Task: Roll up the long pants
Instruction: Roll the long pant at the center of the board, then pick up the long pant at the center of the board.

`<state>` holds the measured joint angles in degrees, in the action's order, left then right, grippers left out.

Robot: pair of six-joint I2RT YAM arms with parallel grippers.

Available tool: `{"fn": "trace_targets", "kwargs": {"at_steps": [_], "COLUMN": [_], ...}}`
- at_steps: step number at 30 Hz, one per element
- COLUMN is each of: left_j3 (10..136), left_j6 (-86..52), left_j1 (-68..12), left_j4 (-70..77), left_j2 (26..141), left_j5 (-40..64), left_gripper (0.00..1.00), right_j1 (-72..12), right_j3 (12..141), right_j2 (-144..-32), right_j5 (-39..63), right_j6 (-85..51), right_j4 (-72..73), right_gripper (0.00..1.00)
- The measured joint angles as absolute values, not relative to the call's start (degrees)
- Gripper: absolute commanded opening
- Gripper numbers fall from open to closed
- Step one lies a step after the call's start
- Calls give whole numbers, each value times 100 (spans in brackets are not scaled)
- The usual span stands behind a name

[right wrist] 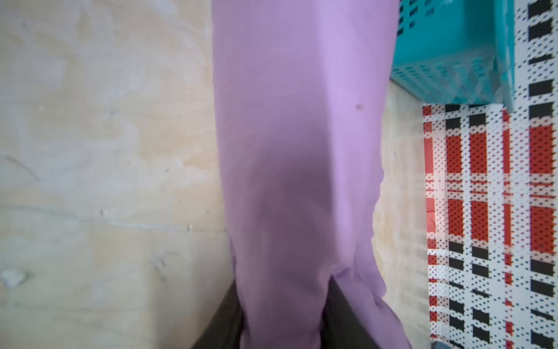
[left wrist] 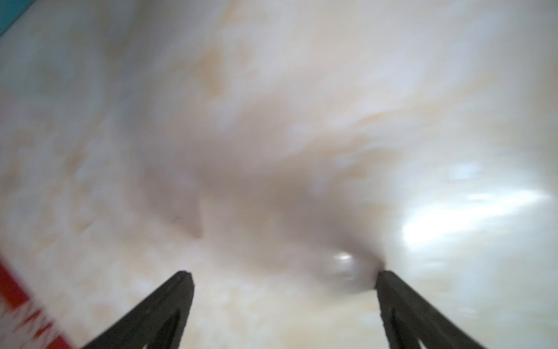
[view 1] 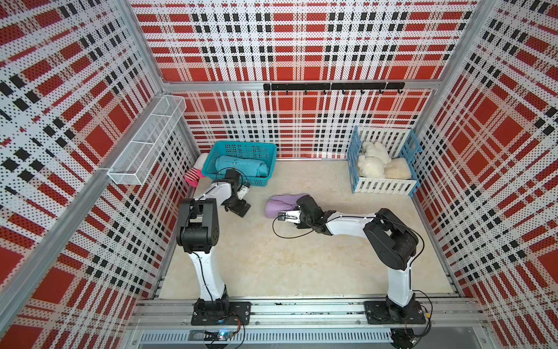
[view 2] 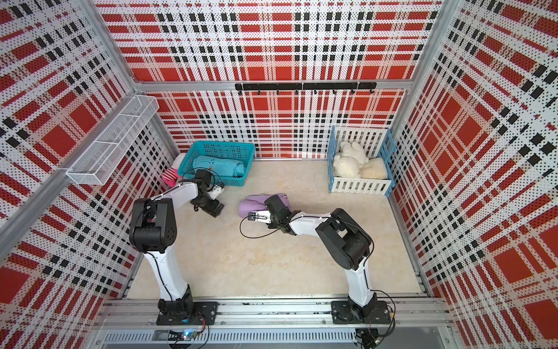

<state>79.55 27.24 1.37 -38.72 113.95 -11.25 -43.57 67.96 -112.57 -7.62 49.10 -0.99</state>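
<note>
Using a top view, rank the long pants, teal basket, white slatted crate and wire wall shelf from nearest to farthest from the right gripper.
1. long pants: mid-floor, clamped in the right gripper itself.
2. teal basket: back left, on the floor.
3. white slatted crate: back right corner.
4. wire wall shelf: up on the left wall, clearly farthest.

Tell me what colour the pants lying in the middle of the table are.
Plain lilac, with no pattern visible. The long pants show best in the right wrist view.
</note>
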Motion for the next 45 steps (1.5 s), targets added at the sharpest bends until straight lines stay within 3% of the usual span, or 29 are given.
{"fn": "trace_targets", "kwargs": {"at_steps": [6, 8, 23, 27, 35, 41, 45], "left_j3": [7378, 7000, 4383, 4064, 3247, 2755, 2700], "left_j6": [2318, 2244, 2320, 2604, 3605, 4276, 4904], "left_j1": [67, -67, -2067, -2445, -4104, -5061, -5577], "left_j4": [-3076, -2703, -421, -331, -386, -698, -659], "left_j2": [10652, 10125, 6447, 5601, 4578, 4921, 5767], "left_j5": [-2425, -2777, -4958, -5085, -4563, -3852, -3756], "left_gripper": [99, 99, 99, 99, 99, 97, 95], "right_j1": [-4265, -4244, -3127, -2919, -2891, -2902, -2912], "right_j3": [7655, 8036, 11240, 12055, 12457, 12525, 12490], "right_j2": [-11236, -11299, -13397, -14055, -14556, -14685, -14689], "right_j5": [-174, 198, 3981, 4650, 5371, 5551, 5568], "right_j6": [4462, 4329, 4410, 4491, 4359, 4224, 4211], "right_j4": [-1984, -2718, -6659, -7577, -8571, -8855, -8910], "right_gripper": [23, 11, 19, 24, 26, 26, 26]}}
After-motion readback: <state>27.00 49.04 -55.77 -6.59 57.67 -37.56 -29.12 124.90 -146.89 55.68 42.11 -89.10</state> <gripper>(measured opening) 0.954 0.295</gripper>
